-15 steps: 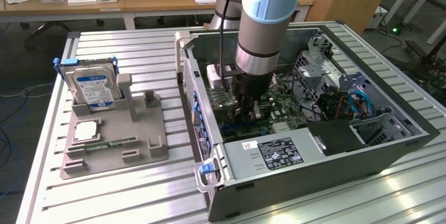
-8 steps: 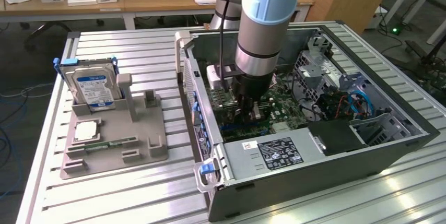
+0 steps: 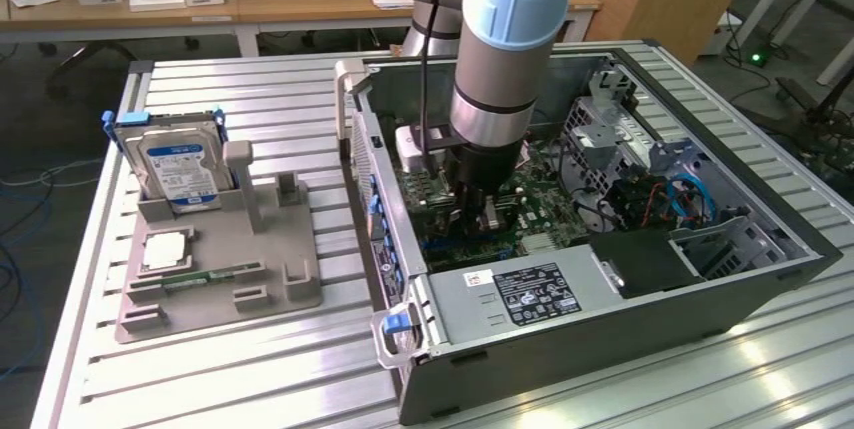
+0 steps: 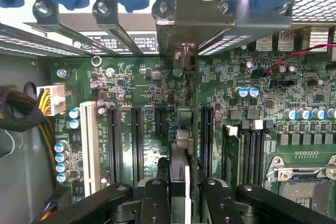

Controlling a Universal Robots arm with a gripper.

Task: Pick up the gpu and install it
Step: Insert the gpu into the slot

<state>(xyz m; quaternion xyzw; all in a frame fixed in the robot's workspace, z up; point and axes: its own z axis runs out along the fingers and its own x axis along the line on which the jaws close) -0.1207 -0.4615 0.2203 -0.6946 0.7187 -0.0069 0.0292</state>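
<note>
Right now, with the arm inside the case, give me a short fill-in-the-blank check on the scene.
1. The gripper is shut on the ____, held edge-on above the motherboard.
2. The arm reaches down into the open computer ____.
3. The hard drive with the blue label stands upright in the grey ____ outside the case.

Missing words: gpu; case; holder

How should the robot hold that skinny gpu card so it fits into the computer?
By its upper long edge, coming from above. The gpu stands on edge over the motherboard, so the tool can pinch its two flat faces, as it does here. That leaves the lower edge free for the black slots and the metal bracket by the case wall.
</note>
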